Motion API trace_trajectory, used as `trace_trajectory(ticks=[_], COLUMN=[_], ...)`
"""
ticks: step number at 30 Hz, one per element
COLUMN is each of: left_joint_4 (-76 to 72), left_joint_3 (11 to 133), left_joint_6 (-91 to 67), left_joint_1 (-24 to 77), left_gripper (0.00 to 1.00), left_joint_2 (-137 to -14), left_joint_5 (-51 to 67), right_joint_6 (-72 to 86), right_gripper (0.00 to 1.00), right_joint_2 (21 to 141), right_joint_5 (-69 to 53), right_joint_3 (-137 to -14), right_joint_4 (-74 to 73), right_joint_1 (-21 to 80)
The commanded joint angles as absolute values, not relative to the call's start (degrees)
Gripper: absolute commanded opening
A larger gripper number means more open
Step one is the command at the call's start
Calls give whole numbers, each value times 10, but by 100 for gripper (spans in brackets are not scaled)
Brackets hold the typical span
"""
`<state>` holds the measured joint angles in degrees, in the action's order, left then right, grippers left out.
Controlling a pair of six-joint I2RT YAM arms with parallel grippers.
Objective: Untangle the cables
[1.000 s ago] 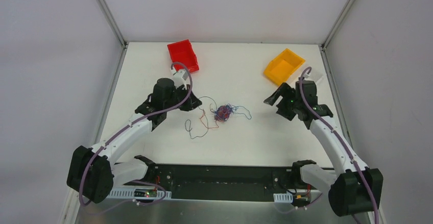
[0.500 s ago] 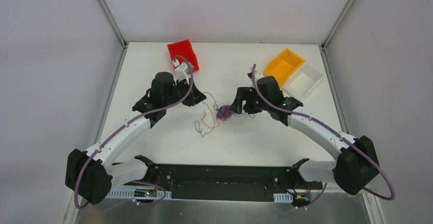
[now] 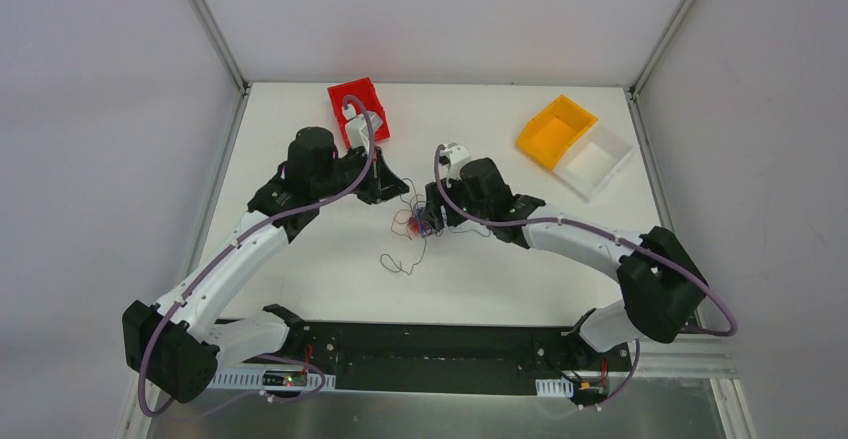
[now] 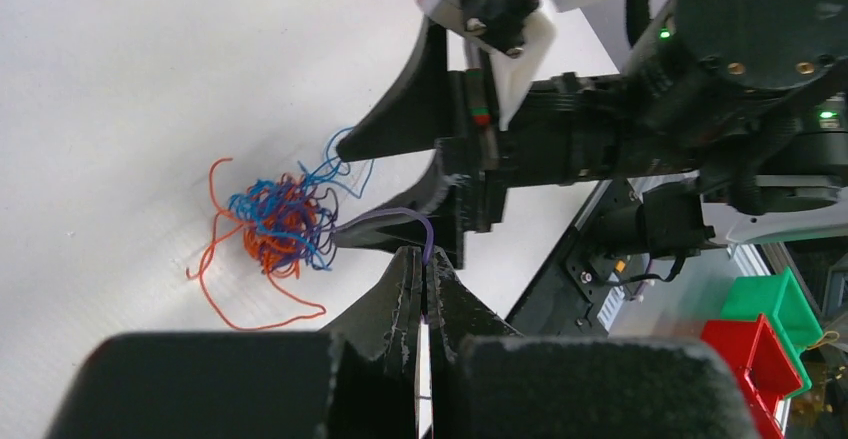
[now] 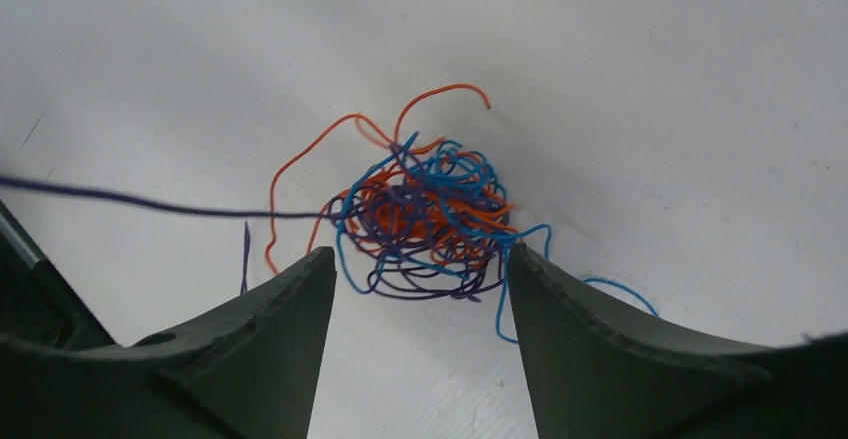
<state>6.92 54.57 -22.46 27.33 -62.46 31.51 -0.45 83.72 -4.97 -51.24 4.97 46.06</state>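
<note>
The cables are a small ball of thin orange, blue and dark purple wires point(image 3: 418, 221) point(image 4: 280, 224) point(image 5: 430, 219) lying mid-table, with loose ends trailing toward the near side point(image 3: 402, 259). My left gripper point(image 3: 395, 191) point(image 4: 425, 259) hangs just left of and behind the ball, shut on one dark purple strand point(image 4: 400, 217) that runs in a slack curve from the ball point(image 5: 150, 202). My right gripper point(image 3: 428, 217) point(image 5: 420, 259) reaches in from the right, open, with its fingertips either side of the ball's near edge. A blue loop touches the right finger point(image 5: 560, 299).
A red bin point(image 3: 358, 107) stands at the back, just behind the left wrist. A yellow bin point(image 3: 556, 129) and a white bin point(image 3: 598, 162) stand at the back right. The two grippers are close together over the table's middle.
My right arm swung left from beside the yellow bin to the ball, its jaws narrowing. The left gripper moved slightly back with its strand; the ball shifted slightly left, the near-left loose end right.
</note>
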Motion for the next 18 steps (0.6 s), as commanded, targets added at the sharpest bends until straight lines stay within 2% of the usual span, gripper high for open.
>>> trace_trajectory(ticks=[1, 8, 14, 18], left_joint_4=[83, 86, 93, 99], left_joint_3=[581, 599, 612, 627], left_joint_6=[-213, -215, -215, -216], left_joint_1=[272, 272, 272, 272], left_gripper=[0, 0, 0, 0], left_joint_2=[-616, -619, -624, -628], left_joint_5=[347, 363, 359, 360], right_joint_6=[-8, 19, 52, 75], right_gripper=[66, 66, 66, 62], right_joint_2=[871, 928, 942, 949], right_joint_5=[-4, -70, -79, -56], right_joint_3=[-549, -554, -512, -495], right_joint_4=[145, 205, 245, 240], right_joint_1=[466, 484, 496, 497])
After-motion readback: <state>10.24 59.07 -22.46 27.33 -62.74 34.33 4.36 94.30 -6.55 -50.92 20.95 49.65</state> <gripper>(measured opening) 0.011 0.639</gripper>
